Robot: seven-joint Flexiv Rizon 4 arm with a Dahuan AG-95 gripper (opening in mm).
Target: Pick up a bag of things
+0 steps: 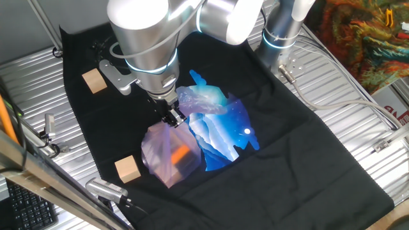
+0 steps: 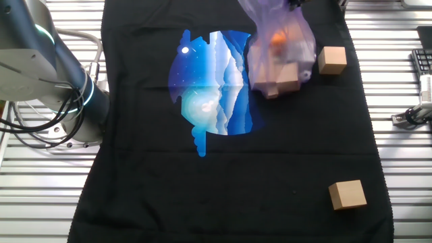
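Note:
The bag of things [image 1: 169,153] is a translucent pale purple plastic bag with an orange item inside, lying on the black cloth [image 1: 307,160]. In the other fixed view, the bag [image 2: 280,50] also shows wooden blocks at its bottom. Its top is gathered upward toward the frame's edge. My gripper [image 1: 172,117] is straight above the bag's top and its dark fingers look closed on the gathered plastic. In the other fixed view the gripper is almost wholly cut off at the top edge.
A flat blue-and-white printed picture lies against the purple bag's right side, also seen in the other view [image 2: 209,88]. Two loose wooden cubes [image 1: 94,80] [image 1: 128,168] sit on the cloth [image 2: 332,59] [image 2: 347,194]. The arm's base [image 2: 67,101] stands beside the cloth.

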